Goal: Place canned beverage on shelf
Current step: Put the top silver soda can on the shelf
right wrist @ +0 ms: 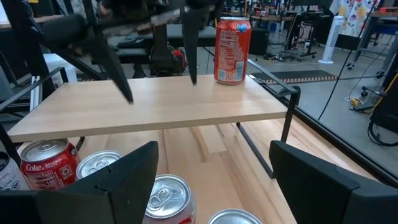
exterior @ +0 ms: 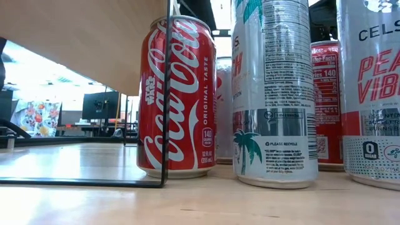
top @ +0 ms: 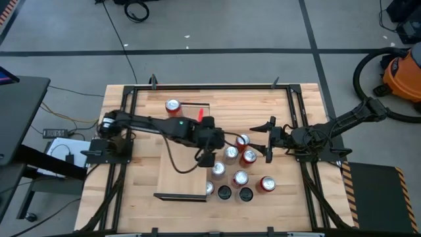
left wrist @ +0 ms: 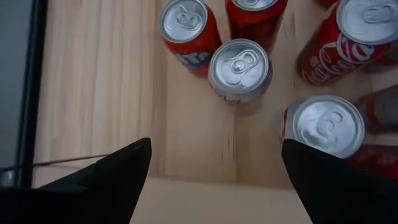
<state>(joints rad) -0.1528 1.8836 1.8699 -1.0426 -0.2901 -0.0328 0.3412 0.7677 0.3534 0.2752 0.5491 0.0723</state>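
Observation:
The shelf (top: 183,164) is a pale board on thin black legs, left of the table's middle. One red can (top: 173,106) stands upright on its far end, also seen in the right wrist view as the red can (right wrist: 233,50). Several cans (top: 230,153) stand upright on the tabletop by the shelf's right edge. My left gripper (top: 208,158) hangs open over that edge, pointing steeply down at the can tops (left wrist: 239,65), with nothing between its fingers. My right gripper (top: 270,140) waits open at the right, level, facing the shelf.
In the low view a red cola can (exterior: 177,97) stands behind the shelf's black leg (exterior: 167,94), with tall silver cans (exterior: 273,94) beside it. Two black-topped cans (top: 225,193) stand at the cluster's near side. Most of the shelf top (right wrist: 155,106) is bare.

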